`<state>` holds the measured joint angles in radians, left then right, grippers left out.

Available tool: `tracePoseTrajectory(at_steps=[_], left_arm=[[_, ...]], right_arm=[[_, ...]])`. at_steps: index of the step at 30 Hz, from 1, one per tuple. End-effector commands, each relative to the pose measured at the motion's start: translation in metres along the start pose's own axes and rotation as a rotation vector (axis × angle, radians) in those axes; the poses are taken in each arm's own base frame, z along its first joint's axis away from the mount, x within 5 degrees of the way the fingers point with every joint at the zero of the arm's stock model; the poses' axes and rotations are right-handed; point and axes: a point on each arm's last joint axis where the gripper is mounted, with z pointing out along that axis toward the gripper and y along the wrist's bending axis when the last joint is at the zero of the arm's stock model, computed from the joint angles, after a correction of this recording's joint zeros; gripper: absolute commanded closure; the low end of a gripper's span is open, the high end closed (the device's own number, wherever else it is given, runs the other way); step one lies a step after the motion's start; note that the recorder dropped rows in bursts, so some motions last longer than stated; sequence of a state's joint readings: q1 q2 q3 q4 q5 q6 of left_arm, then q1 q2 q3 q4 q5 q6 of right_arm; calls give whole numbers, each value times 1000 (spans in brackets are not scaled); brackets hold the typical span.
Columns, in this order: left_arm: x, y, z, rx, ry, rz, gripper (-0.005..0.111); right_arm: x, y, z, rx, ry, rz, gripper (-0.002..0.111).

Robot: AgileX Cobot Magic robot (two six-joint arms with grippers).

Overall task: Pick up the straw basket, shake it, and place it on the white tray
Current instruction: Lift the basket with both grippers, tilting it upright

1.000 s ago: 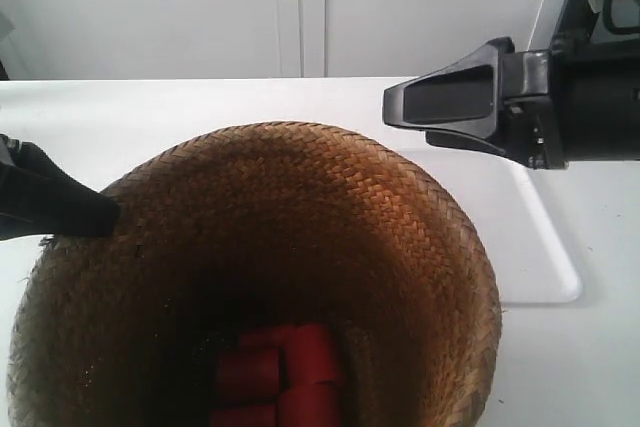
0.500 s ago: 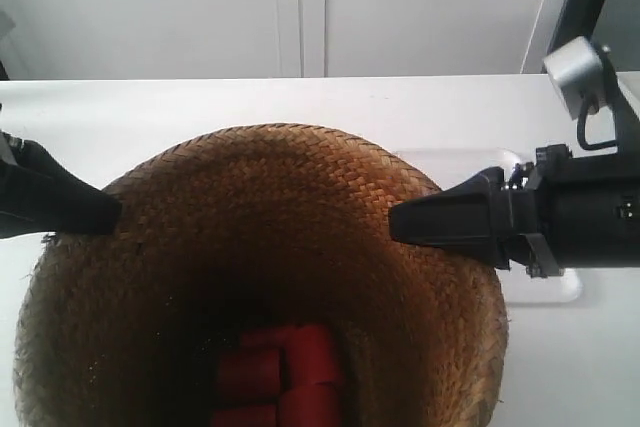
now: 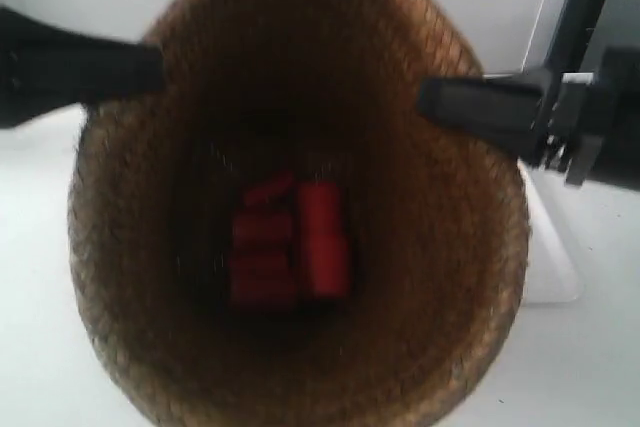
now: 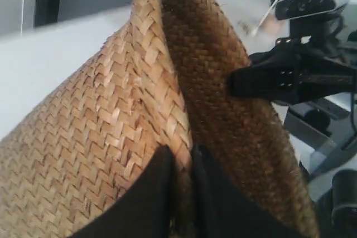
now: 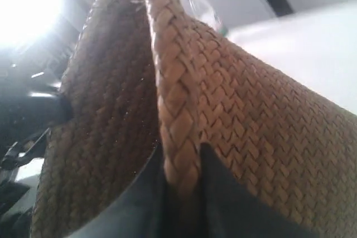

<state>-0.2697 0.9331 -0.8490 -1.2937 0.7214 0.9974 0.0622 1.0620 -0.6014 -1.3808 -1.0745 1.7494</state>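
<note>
Woven straw basket (image 3: 430, 277), braided rim (image 5: 178, 126) pinched by both black jaws, red cylinders (image 3: 320, 237) inside.

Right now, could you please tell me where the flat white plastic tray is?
The white tray lies at the exterior view's right, partly hidden behind the brown woven straw basket, beneath the black claw there.

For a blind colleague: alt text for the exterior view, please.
The straw basket, blurred, fills the frame, its rim pinched by the gripper at the view's left and the gripper at the view's right. Red cylinders lie inside; the white tray shows at right.
</note>
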Motion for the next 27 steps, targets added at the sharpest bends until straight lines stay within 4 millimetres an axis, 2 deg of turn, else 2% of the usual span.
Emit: tracePoseTrajectory(at_steps=[1,2,3,5,7,8,9,11,12,14,15,17,21,23,25,26,27], left_arm=[[-11,-61,-38,152,-128,196,107],[-1,-59,-40,111,-90,177,107],[19,-53,-39,68,-60,124,107],[48,-34,-33,-25,-65,57,107],[61,-14,-30,-159,-142,20,107],[58,-12,-29,-168,-164,39,107],[45,-17,-29,-127,-188,67,107],[22,-35,-35,-35,-211,141,107],[4,-52,-43,24,-227,196,107],[-12,-75,-56,81,-226,267,107],[-12,-84,-62,98,-209,264,107],[2,-82,-63,65,-147,226,107],[56,-42,-44,-79,-68,63,107],[59,-32,-41,-131,-105,50,107],[22,-58,-53,-33,-172,159,107],[-2,-84,-67,39,-198,235,107],[-10,-93,-73,45,-197,262,107]], right_arm=[[-19,60,-22,-71,-84,-233,108],[-10,61,-27,-3,-59,-224,108],[2,58,-30,50,-48,-189,108],[23,46,-35,119,-70,-163,108],[28,41,-36,158,-117,-156,108],[22,44,-36,149,-138,-169,108],[11,54,-36,114,-154,-205,108],[-18,84,-37,21,-170,-292,108],[-31,101,-40,-8,-161,-319,108],[-43,121,-47,13,-129,-348,108],[-40,124,-50,37,-106,-346,108],[-21,112,-50,47,-71,-303,108],[36,51,-44,174,-70,-155,108],[37,47,-44,184,-104,-181,108],[2,87,-45,25,-148,-262,108],[-23,121,-53,-20,-155,-337,108],[-33,135,-59,7,-166,-371,108]])
